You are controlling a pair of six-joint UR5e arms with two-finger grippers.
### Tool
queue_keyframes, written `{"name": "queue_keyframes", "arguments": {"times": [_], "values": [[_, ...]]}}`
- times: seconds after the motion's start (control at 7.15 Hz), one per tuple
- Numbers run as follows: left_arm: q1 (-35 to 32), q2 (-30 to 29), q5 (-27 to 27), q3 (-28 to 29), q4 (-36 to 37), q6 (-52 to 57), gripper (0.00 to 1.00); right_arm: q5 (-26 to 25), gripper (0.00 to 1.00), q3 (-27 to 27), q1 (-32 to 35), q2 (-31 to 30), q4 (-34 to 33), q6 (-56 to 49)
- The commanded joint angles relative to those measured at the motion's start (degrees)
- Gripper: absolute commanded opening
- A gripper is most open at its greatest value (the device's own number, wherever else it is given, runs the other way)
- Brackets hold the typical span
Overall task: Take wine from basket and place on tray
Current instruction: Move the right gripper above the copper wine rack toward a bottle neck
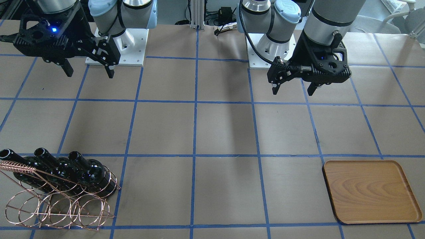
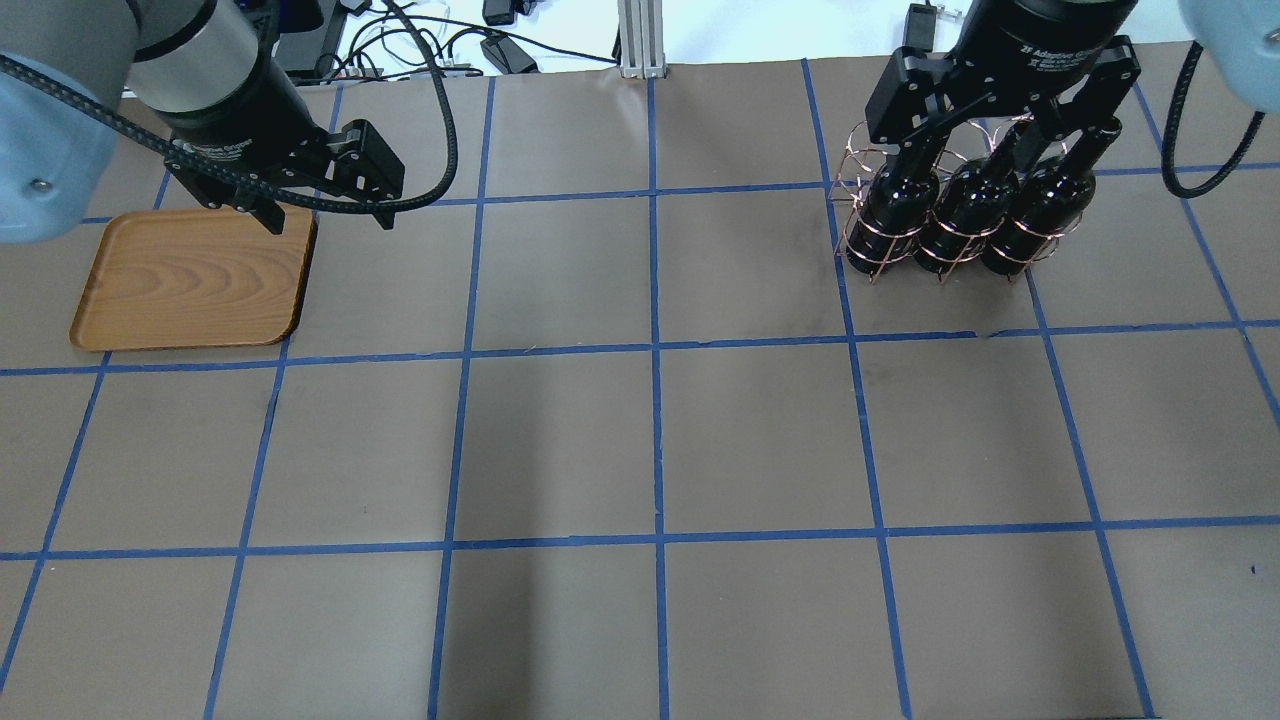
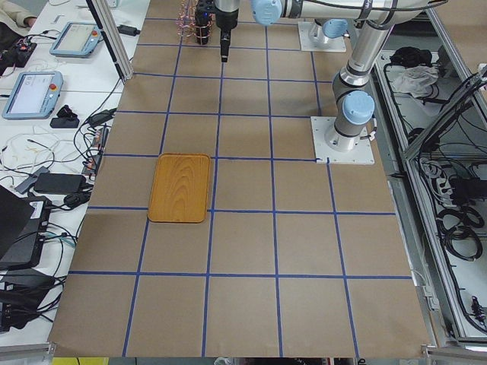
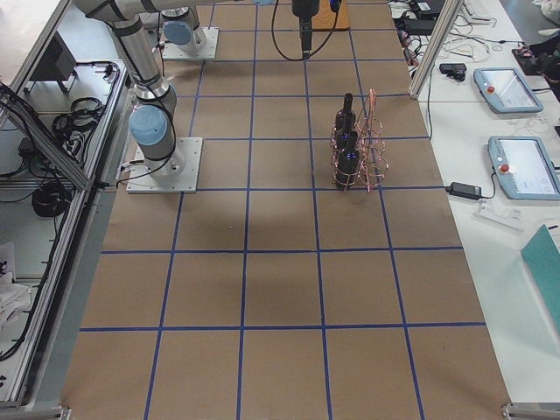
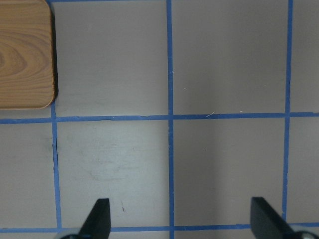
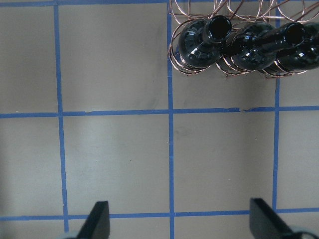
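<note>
Three black wine bottles (image 1: 71,169) stand upright in the copper wire basket (image 1: 59,212) at the table's far side, in front of my right arm. They also show in the overhead view (image 2: 955,215) and the right wrist view (image 6: 204,42). My right gripper (image 1: 89,72) is open and empty, raised on the robot's side of the basket and apart from the bottles. The wooden tray (image 1: 372,191) lies empty in front of my left arm. My left gripper (image 1: 293,90) is open and empty, raised beside the tray's corner (image 5: 25,55).
The table is brown paper with a blue tape grid (image 2: 655,350). The basket's outer row of rings (image 1: 49,207) holds nothing. Both arm bases (image 1: 119,46) stand at the robot's edge. Cables and tablets (image 4: 512,122) lie off the table's far side.
</note>
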Motion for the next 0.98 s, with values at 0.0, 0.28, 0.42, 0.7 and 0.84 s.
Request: {"name": "queue_keyframes", "arguments": {"times": [0.0,0.28,0.42,0.7,0.84], "values": [[0.00,0.03,-0.02,0.00,-0.01,0.00,1.00,0.40,1.00,-0.39,-5.66,2.06,-0.67,-0.68],[0.00,-0.06,-0.02,0.00,0.08,0.00,1.00,0.14,1.00,-1.88,-9.03,8.20,-6.28,-6.30],[0.00,-0.06,-0.11,0.00,0.16,0.00,1.00,-0.21,1.00,-3.02,-9.12,11.62,-9.17,-6.40],[0.00,-0.14,-0.11,0.00,0.25,0.00,1.00,-0.13,1.00,-3.30,-10.43,15.25,-12.44,-10.60],[0.09,-0.14,-0.11,0.00,0.25,0.00,1.00,0.14,1.00,-3.21,-11.14,16.30,-13.32,-12.97]]}}
